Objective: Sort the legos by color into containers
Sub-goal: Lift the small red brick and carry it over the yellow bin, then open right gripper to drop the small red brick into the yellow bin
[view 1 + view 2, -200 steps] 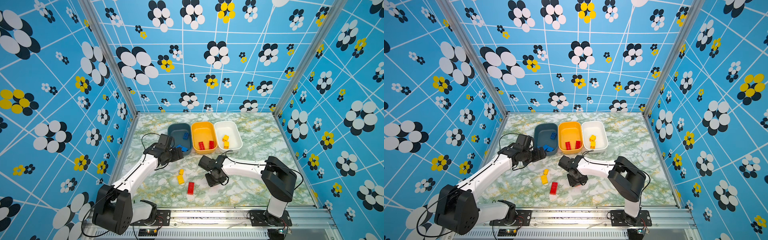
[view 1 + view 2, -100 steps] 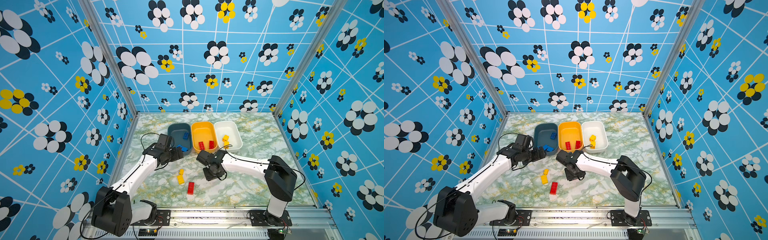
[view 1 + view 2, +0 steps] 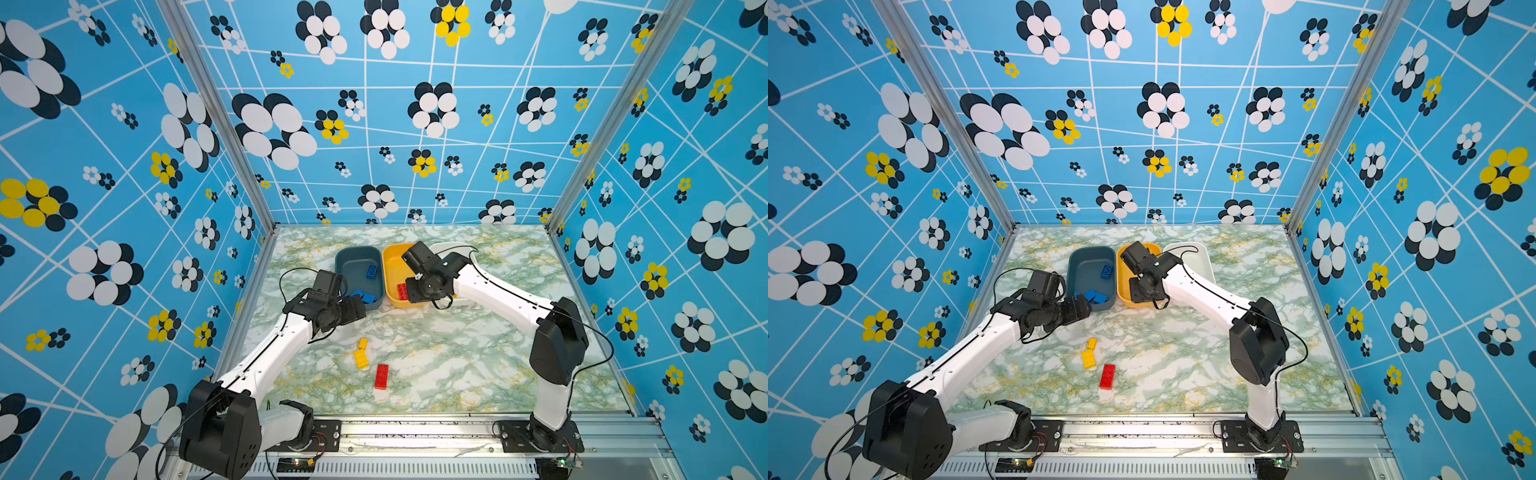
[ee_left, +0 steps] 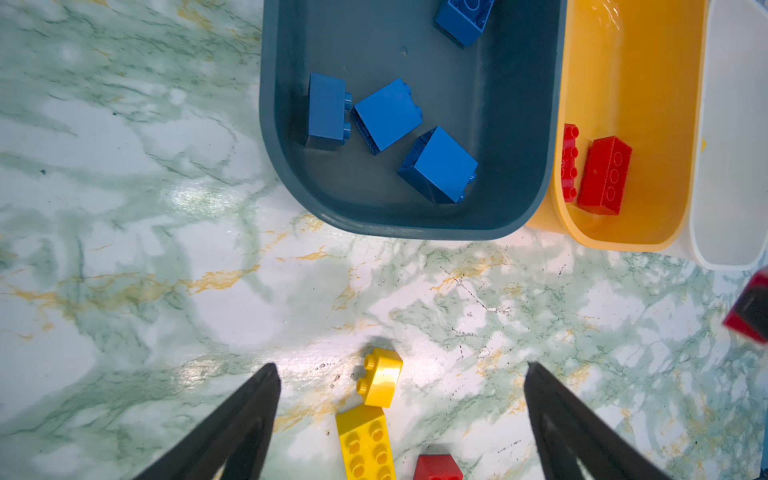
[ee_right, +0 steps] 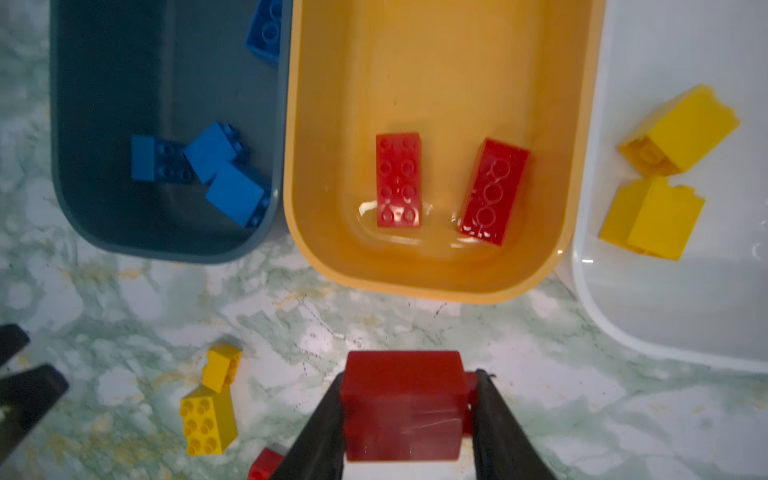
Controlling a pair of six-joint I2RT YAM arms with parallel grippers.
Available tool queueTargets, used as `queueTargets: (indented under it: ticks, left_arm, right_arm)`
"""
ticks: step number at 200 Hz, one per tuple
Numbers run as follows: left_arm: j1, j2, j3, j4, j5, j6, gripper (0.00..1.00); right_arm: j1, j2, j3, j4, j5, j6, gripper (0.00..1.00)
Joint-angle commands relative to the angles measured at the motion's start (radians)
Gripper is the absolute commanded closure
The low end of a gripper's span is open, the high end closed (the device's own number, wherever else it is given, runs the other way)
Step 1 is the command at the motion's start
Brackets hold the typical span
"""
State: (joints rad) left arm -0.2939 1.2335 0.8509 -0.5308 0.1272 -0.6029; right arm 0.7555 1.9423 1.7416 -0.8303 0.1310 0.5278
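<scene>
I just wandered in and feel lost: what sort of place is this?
Probably a robot test booth. A left arm and right arm are mounted on a metal rail, flower-print walls box in a marble-look tabletop, and the right hand holds a red Lego brick near the orange-yellow tub.

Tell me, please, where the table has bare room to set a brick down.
Free: the marble table between the loose red brick and the right arm, and the strip behind the three tubs. Crowded: by the tubs' near ends, where the left gripper and right gripper hang, and around the two yellow bricks.
</scene>
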Motion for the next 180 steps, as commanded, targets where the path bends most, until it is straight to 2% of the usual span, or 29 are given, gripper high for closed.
queueTargets:
  ticks: [1,59,109,151,180]
  left_arm:
    - [0.001,-0.026,-0.016,-0.028,-0.012,-0.007,0.07]
    - [0.002,-0.044,-0.018,-0.045,-0.02,-0.009,0.07]
    - [0.004,-0.066,-0.025,-0.064,-0.026,-0.005,0.07]
    - [0.004,-0.075,-0.025,-0.074,-0.024,-0.004,0.07]
    - [0.004,-0.074,-0.029,-0.072,-0.016,-0.006,0.07]
  right_arm:
    - [-0.037,0.102,0.117,-0.047,0.025,-0.047,0.65]
    - [-0.081,0.305,0.326,-0.097,-0.002,-0.069,0.65]
    - [-0.09,0.379,0.366,-0.113,-0.007,-0.069,0.64]
    - [-0.092,0.378,0.36,-0.116,-0.011,-0.072,0.5]
    - [-0.091,0.36,0.354,-0.119,-0.012,-0.071,0.44]
